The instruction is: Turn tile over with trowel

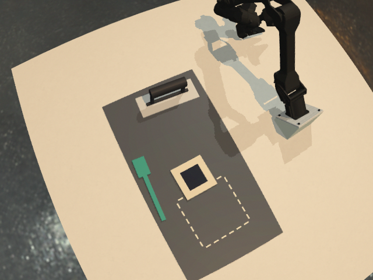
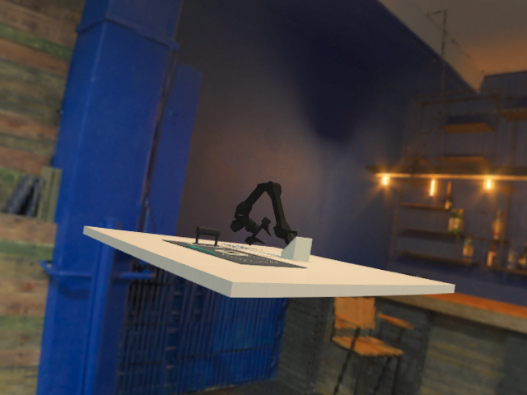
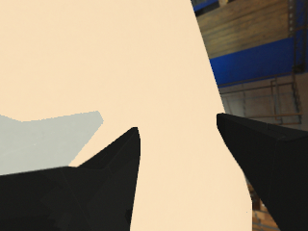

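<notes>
The green spatula (image 1: 148, 186) (image 2: 198, 248) lies flat on the left part of the dark mat (image 1: 168, 135) (image 2: 277, 262), blade toward the far end. The cream tile (image 1: 193, 177) lies on the mat with its dark marked square facing up, overlapping the upper left corner of the dashed outline (image 1: 230, 231). My gripper (image 1: 249, 30) (image 2: 259, 233) (image 3: 176, 126) is open and empty. It hangs low over bare table (image 3: 144, 58) at the far side, well away from the spatula and the tile.
The trowel, a pale plate with a dark bar handle, rests at the mat's far end. The arm's base (image 1: 298, 117) (image 2: 297, 248) stands right of the mat. The table edge is close behind the gripper.
</notes>
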Tool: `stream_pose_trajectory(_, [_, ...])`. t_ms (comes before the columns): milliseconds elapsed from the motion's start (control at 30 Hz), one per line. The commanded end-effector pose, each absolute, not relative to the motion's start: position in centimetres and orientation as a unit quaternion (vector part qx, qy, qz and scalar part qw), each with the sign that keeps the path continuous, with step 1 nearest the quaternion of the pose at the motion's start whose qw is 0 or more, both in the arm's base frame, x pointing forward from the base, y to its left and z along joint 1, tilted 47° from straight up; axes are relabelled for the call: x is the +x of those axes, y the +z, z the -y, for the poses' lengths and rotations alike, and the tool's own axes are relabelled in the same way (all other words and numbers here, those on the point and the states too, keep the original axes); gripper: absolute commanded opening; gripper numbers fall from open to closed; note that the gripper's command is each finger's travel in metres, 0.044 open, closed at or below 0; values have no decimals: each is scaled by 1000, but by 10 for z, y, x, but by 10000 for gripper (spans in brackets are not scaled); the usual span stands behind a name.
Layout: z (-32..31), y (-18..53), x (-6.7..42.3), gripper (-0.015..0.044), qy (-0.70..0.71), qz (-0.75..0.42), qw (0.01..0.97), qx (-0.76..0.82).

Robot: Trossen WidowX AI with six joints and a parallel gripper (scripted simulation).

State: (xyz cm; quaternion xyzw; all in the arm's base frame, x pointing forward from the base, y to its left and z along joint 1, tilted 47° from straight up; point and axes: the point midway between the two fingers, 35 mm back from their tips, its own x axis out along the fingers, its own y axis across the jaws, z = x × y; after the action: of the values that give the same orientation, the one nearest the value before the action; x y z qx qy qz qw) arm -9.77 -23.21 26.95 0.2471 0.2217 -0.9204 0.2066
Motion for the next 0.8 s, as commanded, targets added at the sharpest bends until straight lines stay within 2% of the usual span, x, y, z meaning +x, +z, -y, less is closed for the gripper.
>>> stream_pose_trajectory(0, [244, 273, -79, 270, -907, -247, 246, 238])
stream_pose_trajectory(767, [278, 290, 74, 270, -748, -429, 492, 119])
